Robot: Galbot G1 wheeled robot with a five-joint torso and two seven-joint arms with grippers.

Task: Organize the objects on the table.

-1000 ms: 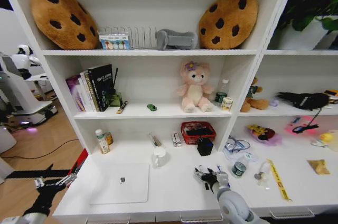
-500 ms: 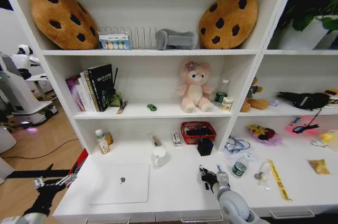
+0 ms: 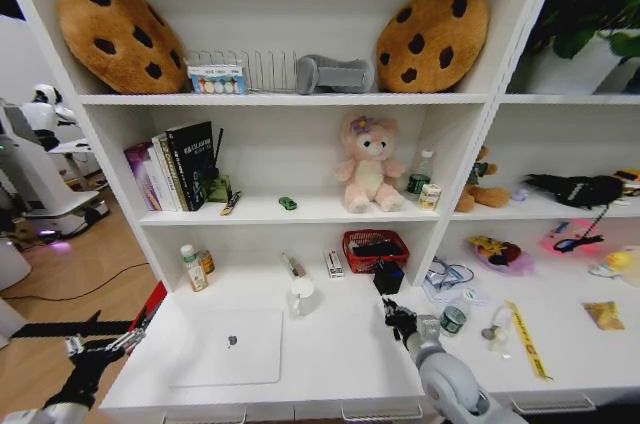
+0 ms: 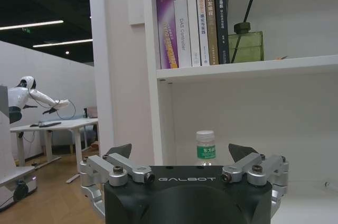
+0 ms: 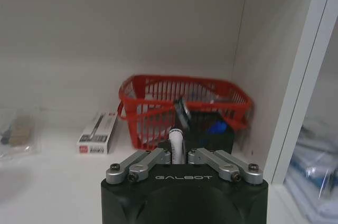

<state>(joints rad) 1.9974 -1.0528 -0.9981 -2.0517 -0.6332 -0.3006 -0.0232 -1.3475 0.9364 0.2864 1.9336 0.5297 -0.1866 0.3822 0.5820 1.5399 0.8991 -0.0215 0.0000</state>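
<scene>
The left end effector [image 3: 100, 347] hangs off the near left corner of the bench [image 3: 330, 364], fingers spread with nothing between them. The laptop [image 3: 228, 346] lies flat and closed on the bench's near left part. The right end effector [image 3: 400, 319] hovers over the bench right of middle, its fingers pressed together on a marker [image 5: 177, 145] that stands upright between them. Just beyond it sits a small black holder [image 3: 388, 276], and behind that a red basket [image 3: 374, 249] against the back wall. On the shelf above, a green toy car [image 3: 288, 203] rests near a pink plush toy [image 3: 367, 164].
</scene>
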